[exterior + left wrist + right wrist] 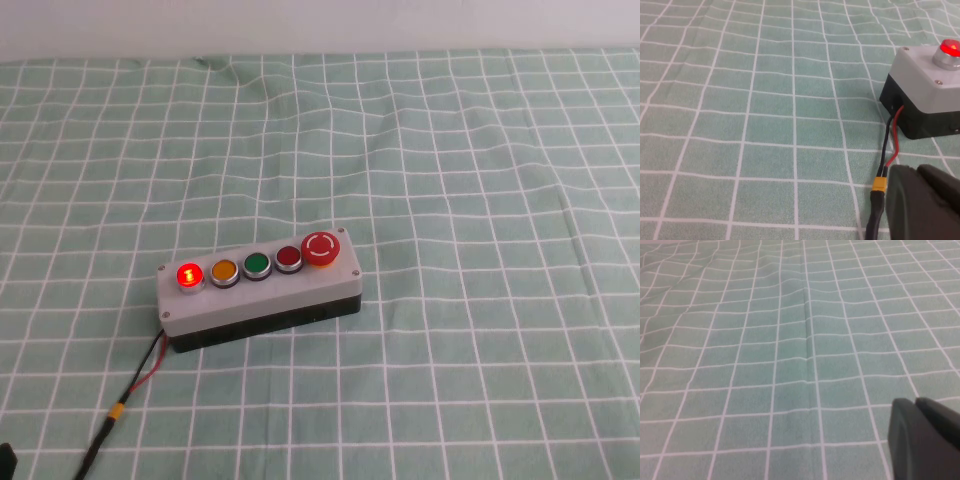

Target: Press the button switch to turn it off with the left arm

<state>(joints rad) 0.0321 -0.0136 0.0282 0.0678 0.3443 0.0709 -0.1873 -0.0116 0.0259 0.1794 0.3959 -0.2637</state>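
The button switch (188,275) is small, round and glowing bright red in a silver ring. It is the left end of the row on the grey box (250,302), next to the orange button (224,271). In the left wrist view the lit button (951,48) shows on the box's corner (920,70). My left gripper (917,170) is shut and empty. It hangs low over the cloth beside the box's cable, short of the box. Only a dark tip of it (5,462) shows in the high view. My right gripper (915,402) is shut and empty over bare cloth.
A green button (257,265), a darker red button (289,258) and a big red mushroom button (320,248) fill the rest of the row. A black and red cable with a yellow connector (117,410) runs from the box toward the front left (879,184). A green checked cloth (480,160) covers the table.
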